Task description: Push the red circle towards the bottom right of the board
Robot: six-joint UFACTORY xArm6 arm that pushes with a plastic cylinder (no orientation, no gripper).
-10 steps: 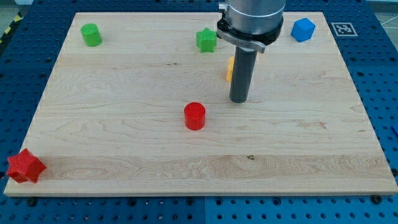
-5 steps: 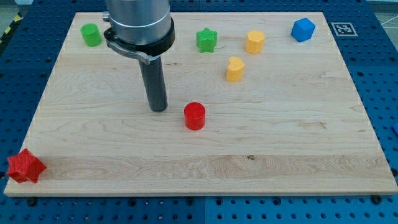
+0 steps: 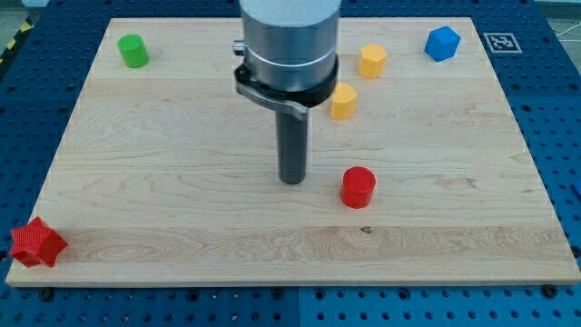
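Nearest the table's (image 3: pixel 182 245) bottom edge, the red star (image 3: pixel 36 243) sits in the bottom-left corner, well apart from everything else. Further in, the red circle (image 3: pixel 358 187) stands a little right of the table's centre, in the lower half. My tip (image 3: pixel 292 180) rests just to its left, near but seemingly with a small gap between them. There is no hand on this arm, only the rod, so nothing is gripped.

The step in hand looks like the push itself: the circle has to travel on toward the bottom-right corner. With my tip at the circle's left, the next move calls for coming round to its upper-left side, so that a shove sends it diagonally down and right instead of straight toward the right edge.

The circle is a short upright cylinder, its axis vertical and its flat face up; being round, it points no particular way.

Beyond it lie a yellow heart-like block (image 3: pixel 343 101), then a yellow block (image 3: pixel 371 61), a green cylinder (image 3: pixel 133 51) toward the top-left corner and a blue block (image 3: pixel 442 43) near the top-right corner
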